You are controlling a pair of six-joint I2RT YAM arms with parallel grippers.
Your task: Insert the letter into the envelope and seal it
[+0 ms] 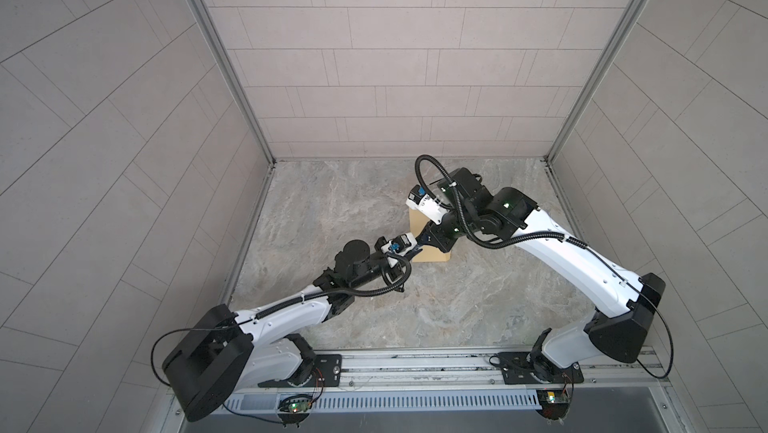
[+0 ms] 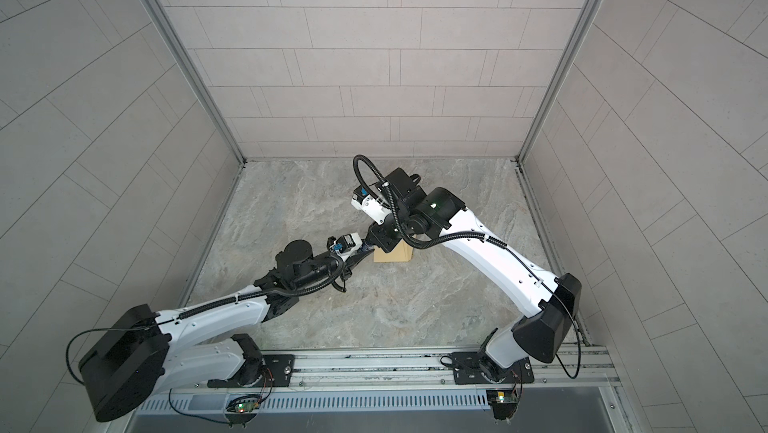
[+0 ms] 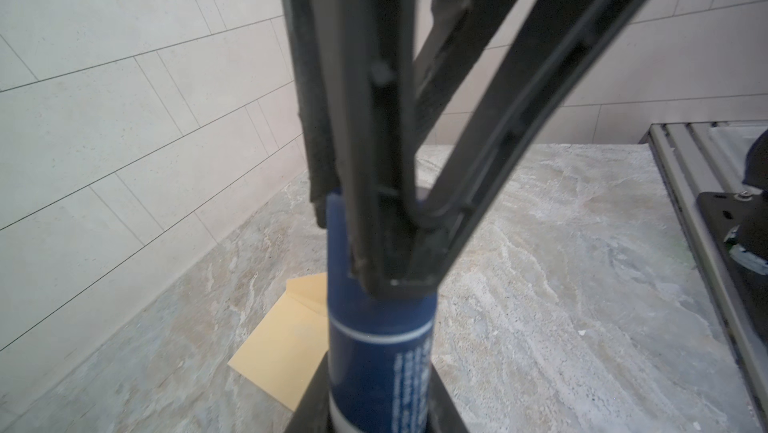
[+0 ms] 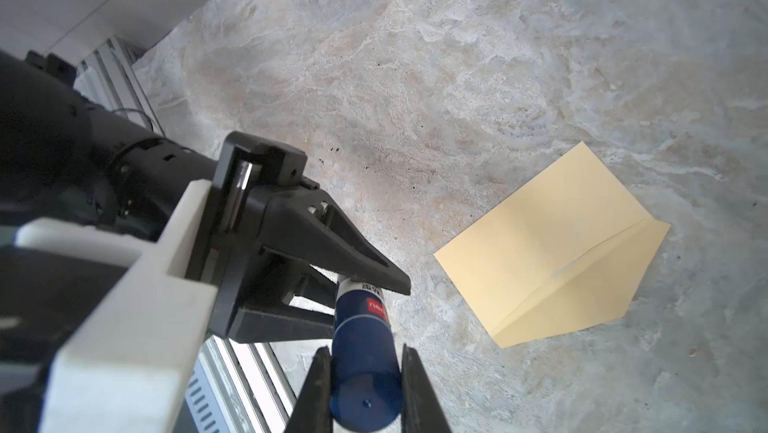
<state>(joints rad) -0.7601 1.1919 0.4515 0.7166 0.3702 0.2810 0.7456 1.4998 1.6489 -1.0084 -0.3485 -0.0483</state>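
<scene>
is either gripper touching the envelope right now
No, the envelope lies alone on the table while the left gripper and the right gripper each clamp an end of a blue tube.

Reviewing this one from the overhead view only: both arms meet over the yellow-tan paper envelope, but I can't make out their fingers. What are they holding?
Observer: One dark blue plastic cylinder with white print, probably a glue stick, shared between both.
Operator: Who grips which end?
Observer: The right gripper clamps the plain end; the left gripper clamps the printed part.
Operator: Is the envelope touched?
Observer: No; the envelope lies on the marbled tabletop, clear of all fingers.
</scene>
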